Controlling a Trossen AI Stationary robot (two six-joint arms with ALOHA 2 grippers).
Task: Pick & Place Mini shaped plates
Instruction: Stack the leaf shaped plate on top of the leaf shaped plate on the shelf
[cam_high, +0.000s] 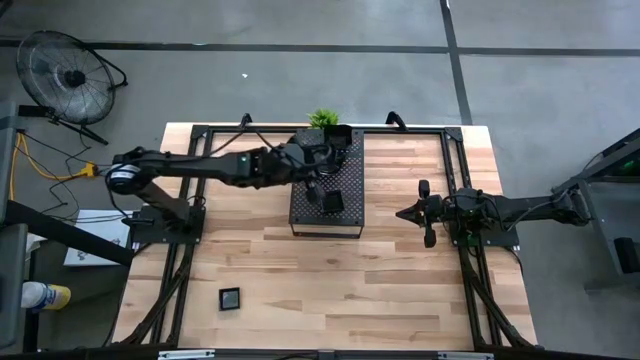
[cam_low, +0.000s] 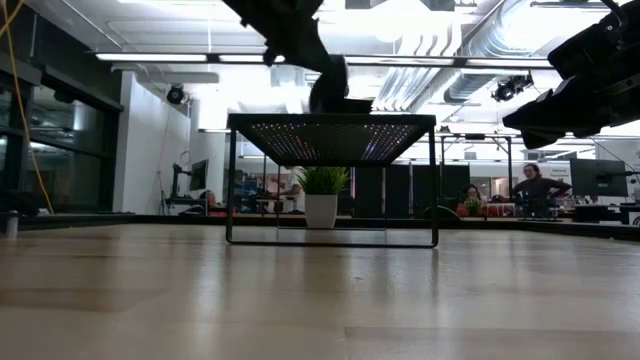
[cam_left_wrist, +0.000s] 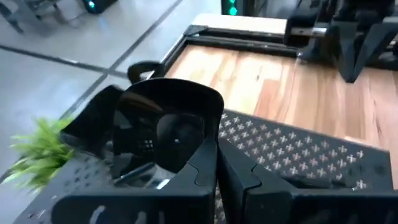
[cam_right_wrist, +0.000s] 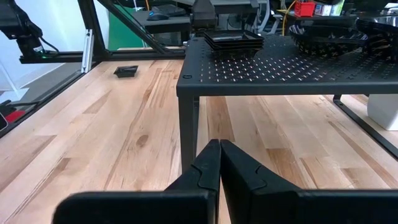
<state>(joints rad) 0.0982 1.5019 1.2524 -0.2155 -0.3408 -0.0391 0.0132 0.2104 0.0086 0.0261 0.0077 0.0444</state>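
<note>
No readable writing or label is visible. The left hand (cam_high: 312, 172) is over the perforated tray (cam_high: 345, 215), fingers closed on a glossy black mini plate (cam_left_wrist: 171, 127). A stack of plates (cam_right_wrist: 233, 40) sits on the tray; one plate (cam_high: 230, 298) lies on the wooden surface (cam_high: 400, 290) at 7 o'clock. The plant (cam_high: 322, 119) stands at 12 o'clock. The right hand (cam_high: 405, 212) waits at 3 o'clock, fingers closed and empty.

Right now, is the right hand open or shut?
Shut. In the right wrist view the right hand has its two dark fingers pressed together with nothing between them, well above the table beside the rack.
</note>
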